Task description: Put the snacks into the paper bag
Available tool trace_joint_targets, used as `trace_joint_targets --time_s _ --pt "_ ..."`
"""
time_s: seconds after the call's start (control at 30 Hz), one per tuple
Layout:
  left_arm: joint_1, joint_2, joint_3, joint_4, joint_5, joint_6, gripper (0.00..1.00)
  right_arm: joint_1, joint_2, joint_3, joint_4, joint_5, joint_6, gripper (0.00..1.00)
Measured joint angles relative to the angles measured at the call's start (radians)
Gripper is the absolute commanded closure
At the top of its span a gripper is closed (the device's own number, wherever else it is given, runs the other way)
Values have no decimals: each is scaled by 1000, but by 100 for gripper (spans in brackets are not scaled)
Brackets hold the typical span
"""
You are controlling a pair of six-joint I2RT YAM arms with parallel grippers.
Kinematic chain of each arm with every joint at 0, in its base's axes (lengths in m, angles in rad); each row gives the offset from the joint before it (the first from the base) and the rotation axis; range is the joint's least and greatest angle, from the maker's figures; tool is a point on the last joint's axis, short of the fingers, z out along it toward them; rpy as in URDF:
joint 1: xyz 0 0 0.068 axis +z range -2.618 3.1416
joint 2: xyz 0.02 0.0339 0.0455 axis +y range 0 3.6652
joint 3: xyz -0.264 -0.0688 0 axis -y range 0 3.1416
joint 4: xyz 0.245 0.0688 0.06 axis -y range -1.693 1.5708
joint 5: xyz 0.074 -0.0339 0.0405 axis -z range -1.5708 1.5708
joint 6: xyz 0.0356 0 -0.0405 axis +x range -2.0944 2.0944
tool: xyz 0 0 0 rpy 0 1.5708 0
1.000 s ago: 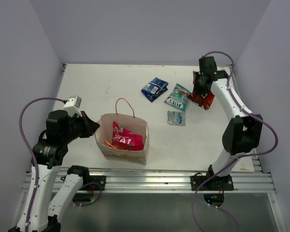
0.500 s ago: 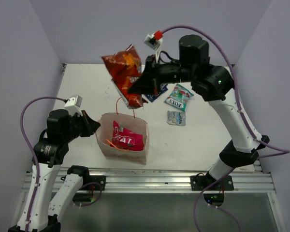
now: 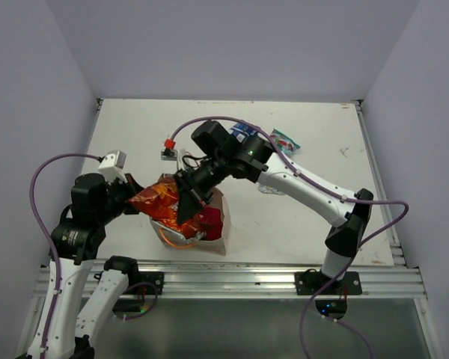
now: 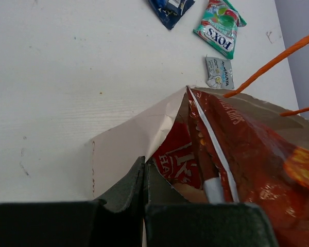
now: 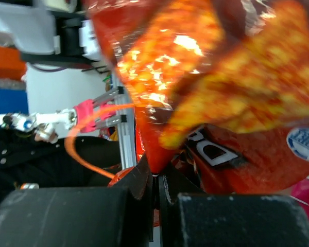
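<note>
The cream paper bag point(image 3: 215, 233) stands open near the front edge, with the red-pink bag point(image 4: 176, 160) inside it. My left gripper point(image 3: 140, 196) is shut on the bag's left rim point(image 4: 124, 146), its jaws point(image 4: 144, 172) pinching the paper. My right gripper point(image 3: 187, 211) is shut on the orange-red packet point(image 3: 157, 203) and holds it tilted at the bag's mouth; the packet also shows in the left wrist view point(image 4: 257, 154) and the right wrist view point(image 5: 206, 77). The blue packet point(image 4: 170, 6), green-white packet point(image 4: 220, 28) and silvery packet point(image 4: 219, 72) lie on the table behind the bag.
The bag's orange cord handles point(image 4: 270, 59) stick up beside the packet. My right arm point(image 3: 299, 179) stretches across the table's middle, covering part of the loose packets. The table's metal front rail point(image 3: 232, 277) runs just below the bag.
My right arm picked the orange-red packet up at the far right, swung it left and high, then lowered it to the bag's mouth. My left gripper has stayed on the bag's rim.
</note>
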Motion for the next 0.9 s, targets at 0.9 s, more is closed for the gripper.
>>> trace_joint_targets --time_s 0.9 --pt "0 -53 -3 -27 -4 -8 100 -32 66 182 -356 478 -193 100"
